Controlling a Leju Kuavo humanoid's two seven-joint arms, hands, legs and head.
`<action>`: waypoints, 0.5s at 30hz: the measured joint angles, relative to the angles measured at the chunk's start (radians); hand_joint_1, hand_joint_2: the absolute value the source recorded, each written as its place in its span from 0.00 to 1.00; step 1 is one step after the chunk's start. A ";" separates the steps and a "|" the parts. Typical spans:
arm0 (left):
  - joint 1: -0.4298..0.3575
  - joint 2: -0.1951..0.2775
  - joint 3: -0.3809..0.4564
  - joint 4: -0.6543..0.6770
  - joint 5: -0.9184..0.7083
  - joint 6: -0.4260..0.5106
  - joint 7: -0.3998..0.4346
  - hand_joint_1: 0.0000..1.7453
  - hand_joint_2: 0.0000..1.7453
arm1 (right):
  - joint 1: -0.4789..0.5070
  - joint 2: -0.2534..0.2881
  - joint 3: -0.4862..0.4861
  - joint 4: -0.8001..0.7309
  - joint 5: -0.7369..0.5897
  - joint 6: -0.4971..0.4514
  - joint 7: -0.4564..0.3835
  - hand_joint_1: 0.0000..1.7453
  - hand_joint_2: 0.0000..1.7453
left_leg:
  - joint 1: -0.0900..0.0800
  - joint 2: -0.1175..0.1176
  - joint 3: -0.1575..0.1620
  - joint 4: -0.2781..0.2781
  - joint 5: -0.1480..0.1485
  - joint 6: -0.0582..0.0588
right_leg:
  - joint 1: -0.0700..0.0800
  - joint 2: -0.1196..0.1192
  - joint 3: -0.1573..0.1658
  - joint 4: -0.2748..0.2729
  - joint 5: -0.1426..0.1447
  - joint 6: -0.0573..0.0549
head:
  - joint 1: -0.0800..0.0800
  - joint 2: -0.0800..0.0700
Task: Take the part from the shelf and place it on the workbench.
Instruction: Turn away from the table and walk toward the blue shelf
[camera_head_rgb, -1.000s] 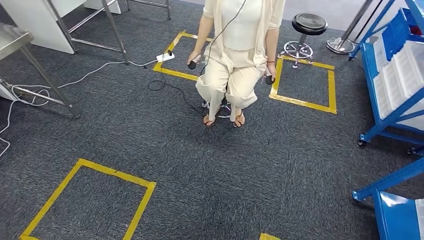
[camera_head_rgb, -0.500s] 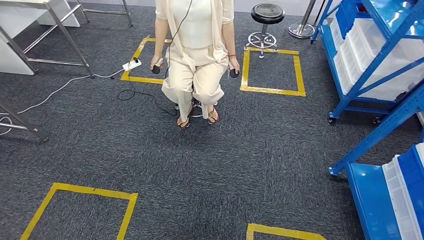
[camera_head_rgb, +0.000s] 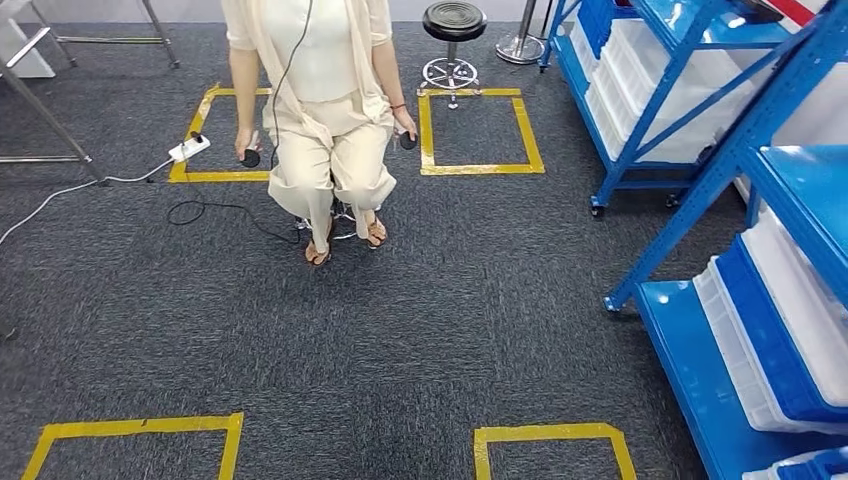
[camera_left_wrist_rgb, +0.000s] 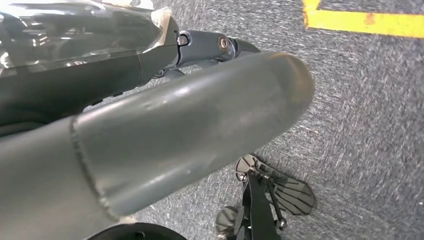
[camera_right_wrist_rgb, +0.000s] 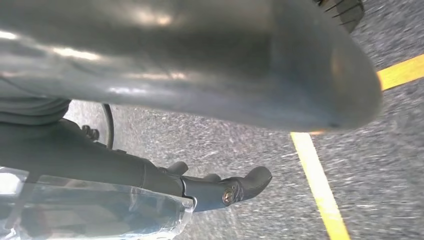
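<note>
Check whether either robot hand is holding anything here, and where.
Nothing is held: the left hand and right hand hang over grey carpet, fingers spread, nothing between them.

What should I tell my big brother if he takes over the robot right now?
Left hand: hangs over the carpet, holds nothing. Right hand: same, fingers apart.
The blue shelf with white bins stands on the right. A person sits ahead on a stool, a controller in each hand.
Done: nothing taken yet.
Left: reach the shelf, pick the part, carry it to the workbench.
</note>
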 joint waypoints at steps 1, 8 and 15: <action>0.000 0.000 0.000 0.000 0.001 0.000 0.000 0.00 0.00 | 0.002 0.000 0.003 0.000 0.008 0.004 0.001 0.00 0.00 | 0.000 0.013 0.000 0.000 -0.001 -0.001 | -0.003 -0.003 0.008 -0.010 0.009 0.010 | 0.000 0.000; -0.004 0.001 0.000 0.000 0.000 0.000 0.000 0.00 0.00 | -0.001 -0.003 0.033 0.000 0.048 0.036 0.000 0.00 0.00 | -0.005 0.081 0.024 0.002 -0.020 -0.037 | 0.000 -0.066 0.165 -0.293 0.115 0.005 | -0.003 0.000; 0.001 0.000 0.000 0.001 -0.001 0.000 -0.001 0.00 0.00 | 0.000 -0.004 0.050 0.000 0.054 0.043 0.001 0.00 0.00 | 0.009 -0.033 -0.113 0.309 -0.177 -0.052 | -0.003 0.013 0.165 -0.298 0.126 -0.041 | -0.011 0.000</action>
